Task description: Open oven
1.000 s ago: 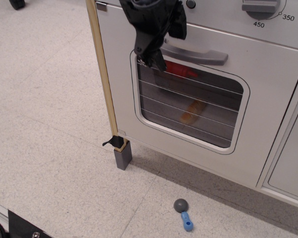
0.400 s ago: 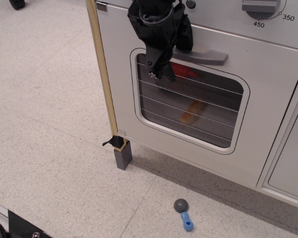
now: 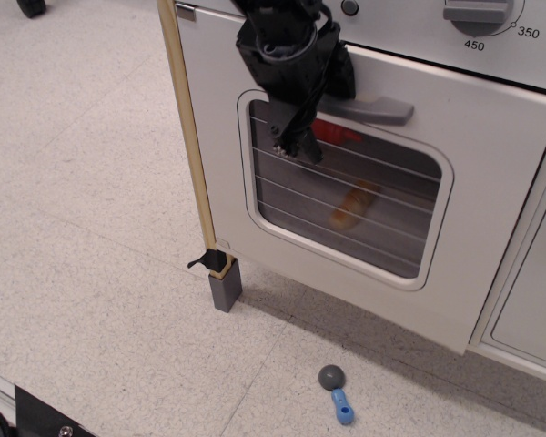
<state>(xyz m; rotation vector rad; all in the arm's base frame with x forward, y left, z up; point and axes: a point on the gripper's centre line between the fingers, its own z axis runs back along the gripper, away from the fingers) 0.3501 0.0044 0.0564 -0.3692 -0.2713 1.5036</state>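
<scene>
The white toy oven [image 3: 491, 182] fills the upper right. Its door has a rounded clear window [image 3: 350, 196] with wire lines and a grey bar handle [image 3: 378, 109]. A grey panel with a numbered dial [image 3: 482, 14] runs above it. The door's right side stands slightly out from the panel. My black gripper [image 3: 298, 147] comes down over the left end of the handle and hides it. Its fingers point down in front of the window's upper left corner, closed around the bar. Red and orange toys show dimly inside.
A wooden side post [image 3: 189, 137] ends in a grey foot [image 3: 226, 287] at the oven's left corner. A blue-handled toy with a grey head [image 3: 335, 390] lies on the floor in front. A plain white cabinet door [image 3: 537, 300] is at the right.
My gripper came down from above the handle onto its left end. The door's right side has since swung outward and its lower edge sits lower in view.
</scene>
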